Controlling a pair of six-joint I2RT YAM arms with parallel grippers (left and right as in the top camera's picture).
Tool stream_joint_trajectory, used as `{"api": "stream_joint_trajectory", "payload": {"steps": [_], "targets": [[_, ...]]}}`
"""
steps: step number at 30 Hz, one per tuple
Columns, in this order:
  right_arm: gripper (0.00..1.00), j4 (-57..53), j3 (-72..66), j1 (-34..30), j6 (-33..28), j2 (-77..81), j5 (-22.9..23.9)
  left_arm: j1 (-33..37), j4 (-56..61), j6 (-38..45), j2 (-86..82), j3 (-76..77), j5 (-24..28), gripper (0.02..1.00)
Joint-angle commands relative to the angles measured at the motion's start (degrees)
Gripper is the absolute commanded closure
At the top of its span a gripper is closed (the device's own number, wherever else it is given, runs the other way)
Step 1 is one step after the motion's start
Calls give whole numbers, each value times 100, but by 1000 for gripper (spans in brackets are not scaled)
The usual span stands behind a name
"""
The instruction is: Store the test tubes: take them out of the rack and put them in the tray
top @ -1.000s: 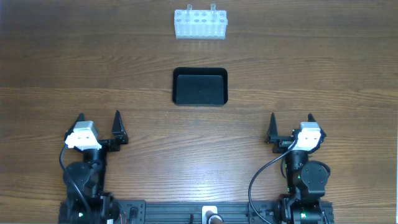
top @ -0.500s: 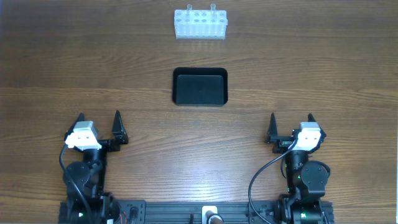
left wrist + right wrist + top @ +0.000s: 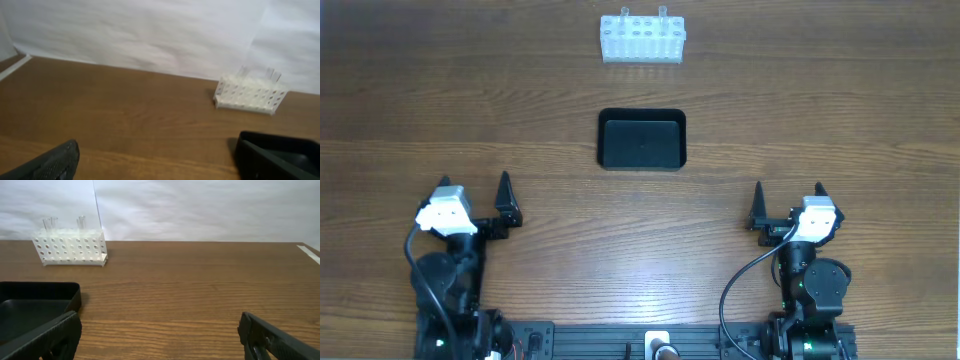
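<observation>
- The white rack stands at the far side of the wooden table, about the middle, with a few clear test tubes upright in it.
- The black tray lies a little nearer than the rack, apart from it.
- The left gripper sits at the near left, fingers spread wide, grasping nothing.
- The right gripper sits at the near right, likewise released, well apart from tray and rack.
</observation>
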Motion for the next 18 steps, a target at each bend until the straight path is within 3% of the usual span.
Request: {"api": "stream_joint_trajectory", "payload": {"steps": [1,8,18], "targets": [[7,-20,-31,11,-39,-39,-44,24,24,85,824,861,-24,18],[9,-20,-31,11,-39,-39,-44,-317,-66,85,2149,2256,-26,23],[7,-22,-31,11,-39,-39,-44,-1419,-221,85,4135,4188,-223,20]]}}
